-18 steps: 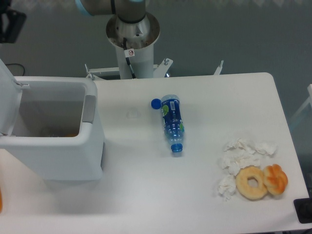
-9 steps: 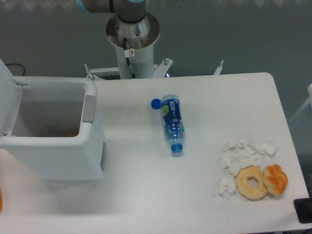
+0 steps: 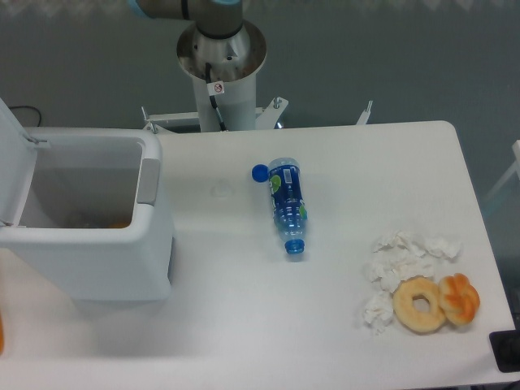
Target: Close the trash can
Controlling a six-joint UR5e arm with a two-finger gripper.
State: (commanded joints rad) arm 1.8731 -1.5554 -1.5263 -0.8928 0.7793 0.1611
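Note:
The trash can (image 3: 106,260) is a large white boxy bin at the left of the table. It stands open: its white lid (image 3: 15,162) is swung up at the far left edge of the view. A grey latch panel (image 3: 148,180) sits on its right rim. Something orange lies inside at the bottom (image 3: 118,224). Only the arm's base column (image 3: 221,65) and a bit of its blue-trimmed joint show at the top. The gripper is out of view.
A blue plastic bottle (image 3: 287,203) lies on its side mid-table, a blue cap (image 3: 259,171) beside it. Crumpled white tissues (image 3: 402,260), a doughnut (image 3: 420,304) and an orange pastry (image 3: 460,298) lie at the front right. A dark object (image 3: 507,351) sits at the right corner.
A dark part at the top left corner, seen one second ago, has moved out of view. The trash can and the other objects have not moved.

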